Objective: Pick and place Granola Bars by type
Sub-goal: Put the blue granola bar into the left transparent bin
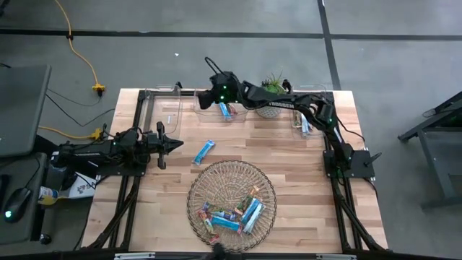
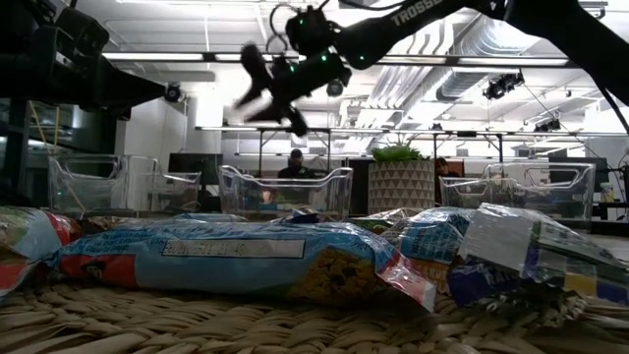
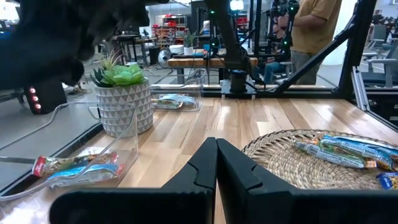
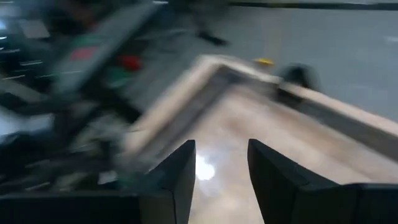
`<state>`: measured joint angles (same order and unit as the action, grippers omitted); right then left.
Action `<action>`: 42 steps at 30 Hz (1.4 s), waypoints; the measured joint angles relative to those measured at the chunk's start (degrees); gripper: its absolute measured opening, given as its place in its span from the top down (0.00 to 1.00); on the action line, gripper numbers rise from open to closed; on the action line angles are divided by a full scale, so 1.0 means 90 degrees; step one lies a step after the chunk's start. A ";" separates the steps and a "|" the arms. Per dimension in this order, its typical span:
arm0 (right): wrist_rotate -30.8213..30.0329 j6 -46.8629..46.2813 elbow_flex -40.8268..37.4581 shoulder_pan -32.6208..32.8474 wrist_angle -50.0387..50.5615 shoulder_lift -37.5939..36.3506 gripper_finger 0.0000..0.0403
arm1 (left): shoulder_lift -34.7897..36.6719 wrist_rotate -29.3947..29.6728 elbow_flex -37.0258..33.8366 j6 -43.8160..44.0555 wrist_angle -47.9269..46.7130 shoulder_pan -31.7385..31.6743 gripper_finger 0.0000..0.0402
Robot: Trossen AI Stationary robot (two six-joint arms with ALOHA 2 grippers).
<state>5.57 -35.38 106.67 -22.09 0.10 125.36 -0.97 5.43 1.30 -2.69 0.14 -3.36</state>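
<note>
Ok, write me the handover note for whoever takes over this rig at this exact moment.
Right gripper: open, empty, above the middle clear bin at the table's far edge.
Left gripper: shut, empty, parked at the table's left side.
Done: a blue bar lies in the middle bin; bars lie in the right bin.
Left: one blue bar loose on the table, plus a mixed pile in the wicker basket. The left bin has no bars in it.

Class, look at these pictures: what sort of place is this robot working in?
Probably an open-plan robotics lab or workshop: exposed ceiling ducts, a bare grey concrete floor with a yellow cable, and more workbenches behind.
</note>
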 joint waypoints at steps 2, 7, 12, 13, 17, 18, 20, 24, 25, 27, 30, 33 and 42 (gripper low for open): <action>0.0598 0.0105 0.0000 0.0063 -0.0477 0.0000 0.68 | 0.0000 0.0000 0.0002 -0.0001 0.0000 0.0001 0.99; 0.1972 0.0124 0.0000 0.0219 -0.1090 -0.0002 0.68 | 0.0000 0.0000 0.0000 0.0002 0.0002 0.0000 0.99; 0.2821 0.0396 0.0000 0.0435 -0.1272 -0.0002 0.68 | 0.0000 -0.0002 0.0002 -0.0001 0.0002 0.0000 0.99; 0.2950 0.0505 0.0000 0.0489 -0.1284 -0.0002 0.68 | 0.0000 -0.0002 0.0002 -0.0001 0.0000 0.0000 0.99; 0.3372 0.0896 0.0000 0.0707 -0.1289 -0.0002 0.68 | 0.0000 -0.0002 0.0001 0.0000 0.0002 0.0001 0.99; 0.3487 0.0987 0.0000 0.0767 -0.1288 -0.0002 0.68 | 0.0000 -0.0002 0.0000 0.0001 0.0002 0.0000 0.99; 0.3731 0.1212 0.0000 0.0890 -0.1288 -0.0003 0.68 | 0.0000 -0.0002 0.0002 -0.0001 0.0002 0.0001 0.99; 0.4078 0.1724 0.0000 0.1140 -0.1190 -0.0010 0.68 | 0.0000 -0.0002 0.0001 0.0000 0.0001 0.0001 0.99; 0.4128 0.1939 0.0001 0.1199 -0.1065 -0.0012 0.68 | 0.0000 -0.0002 0.0000 -0.0001 0.0002 0.0000 0.99; 0.4221 0.2552 0.0002 0.1307 -0.0645 -0.0012 0.68 | 0.0000 -0.0002 0.0000 0.0002 0.0001 0.0001 0.99; 0.4120 0.3471 0.0002 0.1448 0.0395 -0.0012 0.68 | 0.0000 -0.0002 0.0001 -0.0001 0.0001 0.0001 0.99; 0.3562 0.4641 0.0002 0.1548 0.1499 -0.0012 0.68 | 0.0000 -0.0002 0.0000 -0.0001 0.0001 0.0000 0.99; 0.1245 0.7307 0.0002 0.1730 0.2555 -0.0012 0.68 | 0.0000 -0.0002 0.0002 -0.0001 0.0001 0.0001 0.99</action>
<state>16.77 30.38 106.69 -6.52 23.09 125.25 -0.97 5.41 1.32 -2.70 0.15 -3.35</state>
